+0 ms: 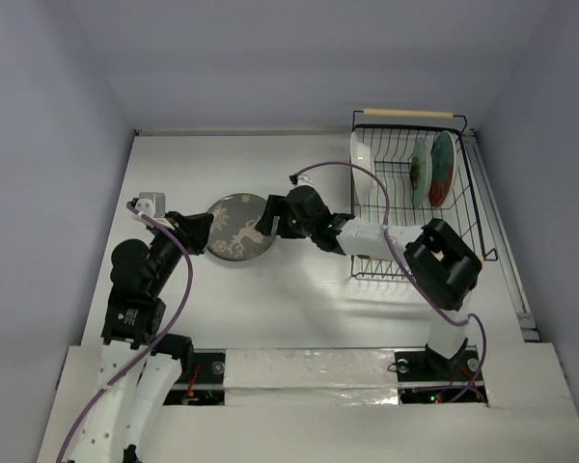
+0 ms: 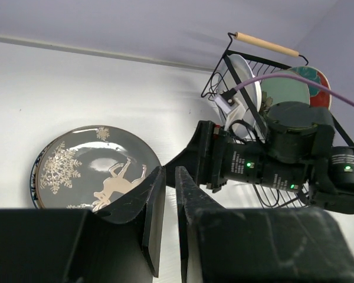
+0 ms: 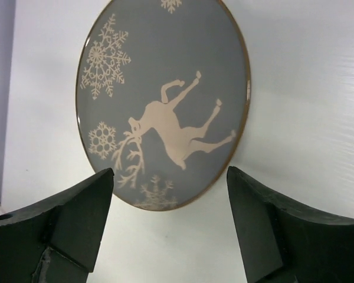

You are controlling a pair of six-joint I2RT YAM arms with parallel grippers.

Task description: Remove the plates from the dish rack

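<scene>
The dark grey deer plate (image 1: 239, 228) lies flat on the table, left of the dish rack (image 1: 482, 217); it also shows in the left wrist view (image 2: 88, 165) and the right wrist view (image 3: 165, 88). My right gripper (image 3: 170, 172) is open and empty, its fingertips either side of the plate's near rim, at the plate's right edge in the top view (image 1: 267, 224). My left gripper (image 2: 170, 171) is shut and empty at the plate's left edge (image 1: 205, 231). In the rack stand a white plate (image 1: 364, 174), a mint green plate (image 1: 421, 172) and a red-and-teal plate (image 1: 444, 166).
The rack stands at the table's back right, with a wooden handle (image 1: 410, 113) along its far side. The right arm (image 1: 444, 260) reaches across the rack's near left corner. A purple cable (image 1: 357, 174) loops over the white plate. Walls enclose the table at the back and sides.
</scene>
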